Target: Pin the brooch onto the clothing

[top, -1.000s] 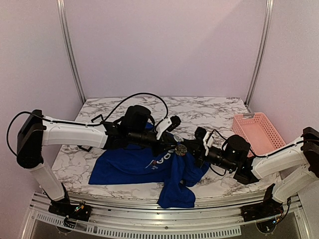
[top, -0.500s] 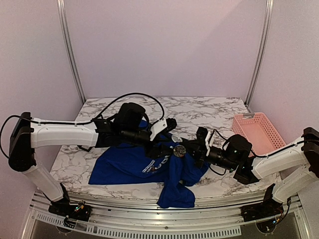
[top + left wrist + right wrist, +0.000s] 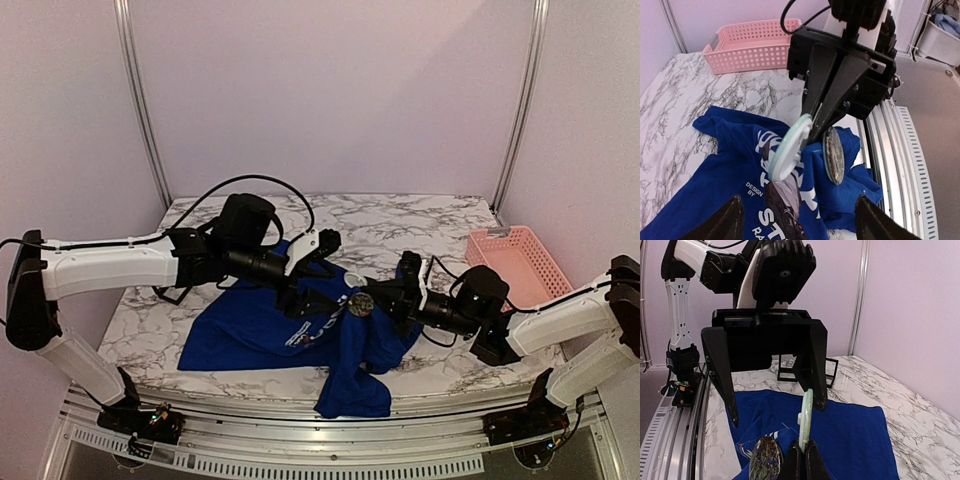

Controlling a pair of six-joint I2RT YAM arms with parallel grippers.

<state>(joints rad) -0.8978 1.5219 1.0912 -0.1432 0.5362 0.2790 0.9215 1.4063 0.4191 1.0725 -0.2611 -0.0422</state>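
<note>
Marble table (image 3: 420,215), pink basket (image 3: 755,47), blue shirt (image 3: 250,335), left fingers (image 3: 722,380) spread, right fingers (image 3: 816,85) pinching disc (image 3: 790,150) beside brooch (image 3: 834,155)

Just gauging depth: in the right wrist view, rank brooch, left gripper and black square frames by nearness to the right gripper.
1. brooch, just left of the right gripper.
2. left gripper, facing it.
3. black square frames, farthest back.

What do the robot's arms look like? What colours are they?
The left arm and right arm have smooth white shells with chunky black joints. A thin black cable loops over the left arm. The left gripper and right gripper are black, each with two long tapering fingers.
</note>
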